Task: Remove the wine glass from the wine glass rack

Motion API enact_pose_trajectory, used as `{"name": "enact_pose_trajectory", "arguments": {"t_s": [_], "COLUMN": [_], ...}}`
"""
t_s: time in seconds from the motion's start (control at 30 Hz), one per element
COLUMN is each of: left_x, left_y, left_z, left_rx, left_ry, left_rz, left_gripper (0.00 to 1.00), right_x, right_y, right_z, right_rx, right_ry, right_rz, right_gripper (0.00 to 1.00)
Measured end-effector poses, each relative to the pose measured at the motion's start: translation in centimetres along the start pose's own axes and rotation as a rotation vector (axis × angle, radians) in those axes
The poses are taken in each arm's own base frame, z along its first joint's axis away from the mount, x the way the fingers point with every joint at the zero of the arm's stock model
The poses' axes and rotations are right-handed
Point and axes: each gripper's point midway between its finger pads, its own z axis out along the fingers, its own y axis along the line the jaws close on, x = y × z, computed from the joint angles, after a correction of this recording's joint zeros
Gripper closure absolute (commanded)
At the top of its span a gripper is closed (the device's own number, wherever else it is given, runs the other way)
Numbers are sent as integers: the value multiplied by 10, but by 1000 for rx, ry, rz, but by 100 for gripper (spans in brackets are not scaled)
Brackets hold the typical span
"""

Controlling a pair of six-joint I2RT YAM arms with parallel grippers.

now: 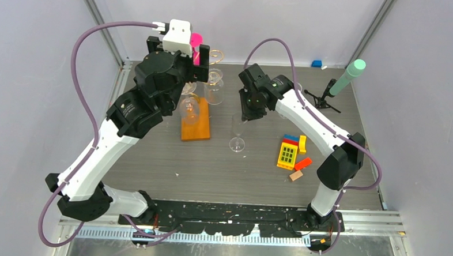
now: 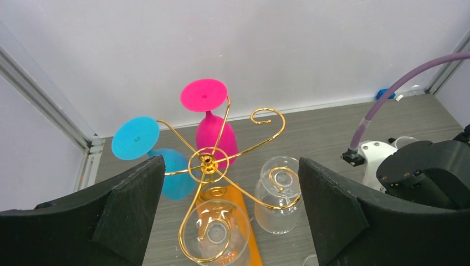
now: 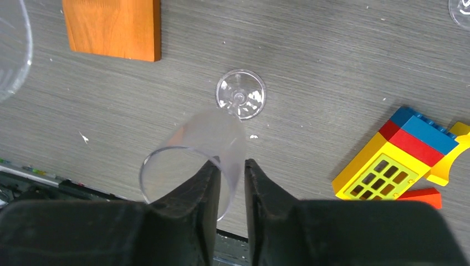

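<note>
The wine glass rack (image 2: pixel 206 162) is gold wire on an orange wooden base (image 1: pixel 195 125). Upside down on its arms hang a pink glass (image 2: pixel 213 133), a blue glass (image 2: pixel 166 169) and two clear glasses (image 2: pixel 219 230) (image 2: pixel 277 199). My left gripper (image 2: pixel 230 172) hovers above the rack, open wide and holding nothing. A clear wine glass (image 1: pixel 237 134) stands upright on the table right of the base, its foot (image 3: pixel 240 94) down. My right gripper (image 3: pixel 233 166) is over it, one finger inside the bowl and one outside, nearly together on the rim wall.
Toy bricks (image 1: pixel 292 151) lie to the right of the standing glass. A black tripod with a mint-green tip (image 1: pixel 341 84) stands at the back right, and a small blue object (image 1: pixel 316 64) lies by the back wall. Another clear glass edge (image 3: pixel 460 11) shows in the right wrist view's corner.
</note>
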Motion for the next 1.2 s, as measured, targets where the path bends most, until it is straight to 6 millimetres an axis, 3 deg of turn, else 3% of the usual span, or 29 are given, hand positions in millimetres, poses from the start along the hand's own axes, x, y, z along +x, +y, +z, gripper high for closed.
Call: {"name": "enact_pose_trajectory", "arguments": {"t_s": [0.13,0.23,0.6,0.93,1.03,1.2], "left_x": [6,10,11,18,20,23], "left_y": [1,0,7,19,23,26], "left_z": [1,3,0,-9,-12,-15], "left_rx": [-9,-13,-39,-67,-74,-79], "left_ry": [10,16,17,36,42,56], "left_rz": [8,15,41,31,24,17], "left_gripper": [7,7,6,5,5,3], "right_x": [-7,-17,-64,-91,-97,-105], "right_y": [-4,-8,-36,-118,-130,-131], "right_z": [-3,-5,-12,12,16,20], "right_rx": [35,68,215,372,387,381], "right_ry": [-27,-57,-173,-146,-144,-153], "right_rz": [-6,-3,3,127,148,150], "right_gripper": [99,100,100,100,99,84]}}
